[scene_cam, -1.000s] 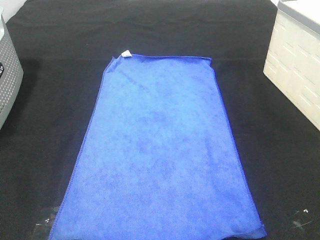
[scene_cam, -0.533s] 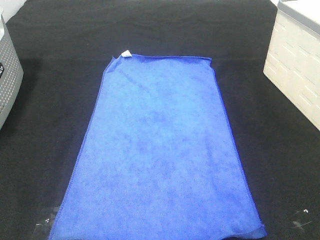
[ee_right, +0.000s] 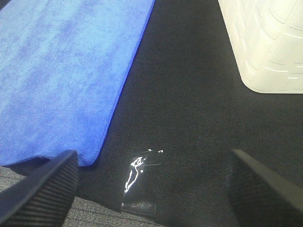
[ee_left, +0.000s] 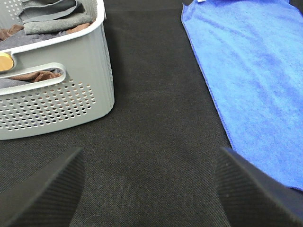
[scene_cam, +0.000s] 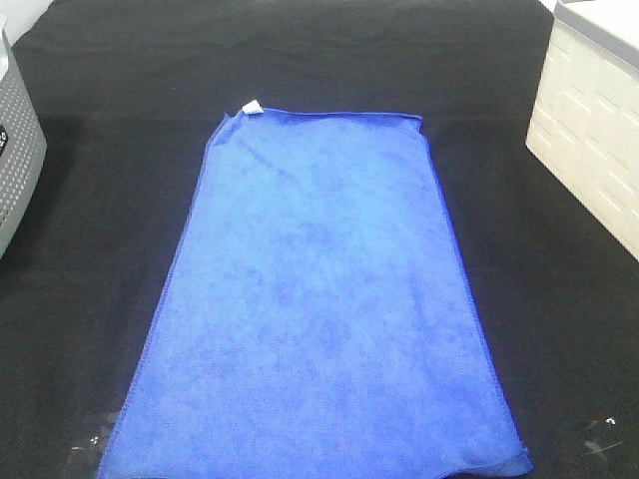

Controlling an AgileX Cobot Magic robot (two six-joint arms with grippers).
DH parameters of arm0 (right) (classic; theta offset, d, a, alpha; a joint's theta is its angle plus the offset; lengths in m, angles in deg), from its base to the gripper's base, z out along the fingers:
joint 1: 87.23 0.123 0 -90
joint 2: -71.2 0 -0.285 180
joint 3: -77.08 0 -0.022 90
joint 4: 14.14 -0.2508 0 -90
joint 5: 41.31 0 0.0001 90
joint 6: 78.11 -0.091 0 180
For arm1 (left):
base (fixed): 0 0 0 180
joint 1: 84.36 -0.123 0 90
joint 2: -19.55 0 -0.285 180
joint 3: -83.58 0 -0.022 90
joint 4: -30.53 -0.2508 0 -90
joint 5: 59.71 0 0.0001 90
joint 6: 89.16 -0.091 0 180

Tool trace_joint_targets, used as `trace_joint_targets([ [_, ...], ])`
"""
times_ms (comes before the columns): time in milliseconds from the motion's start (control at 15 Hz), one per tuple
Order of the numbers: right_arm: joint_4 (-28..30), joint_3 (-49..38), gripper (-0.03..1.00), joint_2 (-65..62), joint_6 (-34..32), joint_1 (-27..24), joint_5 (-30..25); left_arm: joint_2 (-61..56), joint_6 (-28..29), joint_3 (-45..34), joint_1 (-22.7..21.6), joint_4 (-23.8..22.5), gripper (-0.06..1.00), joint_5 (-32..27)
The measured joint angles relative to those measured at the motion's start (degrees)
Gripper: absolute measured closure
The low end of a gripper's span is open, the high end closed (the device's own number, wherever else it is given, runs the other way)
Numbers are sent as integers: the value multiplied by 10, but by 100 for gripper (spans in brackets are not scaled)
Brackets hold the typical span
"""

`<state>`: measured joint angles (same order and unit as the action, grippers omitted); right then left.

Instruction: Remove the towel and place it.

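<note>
The bright blue towel (scene_cam: 319, 299) lies flat and spread out on the black table cloth (scene_cam: 90, 249), its small white tag (scene_cam: 252, 106) at the far left corner. It also shows in the left wrist view (ee_left: 251, 75) and the right wrist view (ee_right: 61, 71). Neither gripper shows in the exterior high view. My left gripper (ee_left: 151, 191) is open and empty over bare black cloth, apart from the towel's left edge. My right gripper (ee_right: 151, 187) is open and empty over the cloth beside the towel's near right corner.
A grey perforated basket (ee_left: 61, 101) holding folded cloths stands at the left (scene_cam: 18, 150). A white box (scene_cam: 589, 140) stands at the right, also in the right wrist view (ee_right: 265, 42). A shiny piece of clear tape (ee_right: 137, 170) sticks to the cloth near the front edge.
</note>
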<state>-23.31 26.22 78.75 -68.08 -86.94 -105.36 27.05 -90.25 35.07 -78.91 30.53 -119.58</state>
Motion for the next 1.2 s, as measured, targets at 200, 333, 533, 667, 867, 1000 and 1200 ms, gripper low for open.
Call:
trace_joint_targets([
  [200,0,0,16,0,0,0,0,0,0,0,0,0,23,0],
  [333,0,0,16,0,0,0,0,0,0,0,0,0,23,0],
  [533,0,0,16,0,-1,0,1,0,0,0,-37,0,23,0],
  [667,0,0,16,0,-1,0,1,0,0,0,-44,0,23,0],
  [867,0,0,16,0,-1,0,1,0,0,0,-46,0,23,0],
  [1000,0,0,16,0,-1,0,1,0,0,0,-46,0,23,0],
  [1200,0,0,16,0,-1,0,1,0,0,0,-46,0,23,0],
])
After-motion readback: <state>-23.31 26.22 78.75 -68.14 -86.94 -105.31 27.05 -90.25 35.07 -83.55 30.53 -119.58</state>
